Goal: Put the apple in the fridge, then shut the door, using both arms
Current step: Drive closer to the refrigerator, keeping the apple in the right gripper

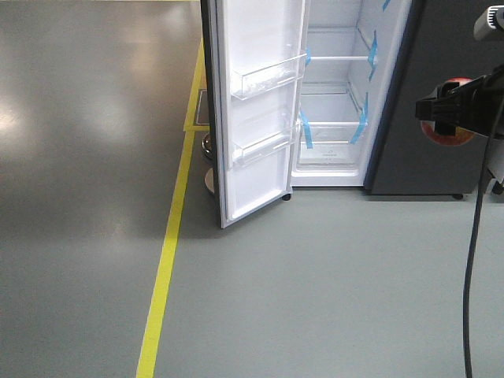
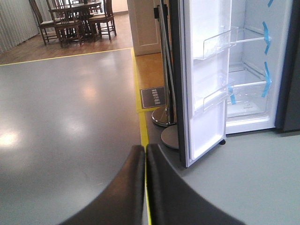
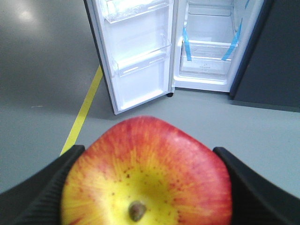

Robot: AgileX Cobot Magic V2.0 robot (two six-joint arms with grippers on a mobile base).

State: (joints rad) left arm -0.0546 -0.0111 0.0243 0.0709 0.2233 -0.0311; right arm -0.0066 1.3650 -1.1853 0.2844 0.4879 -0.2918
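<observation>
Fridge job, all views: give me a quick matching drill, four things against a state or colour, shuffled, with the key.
1. apple
2. door
3. left gripper
4. tape strips

A. blue
B. swung open
C. shut, holding nothing
D. clamped in the right gripper

Pairs: 1-D, 2-B, 3-C, 4-A
</observation>
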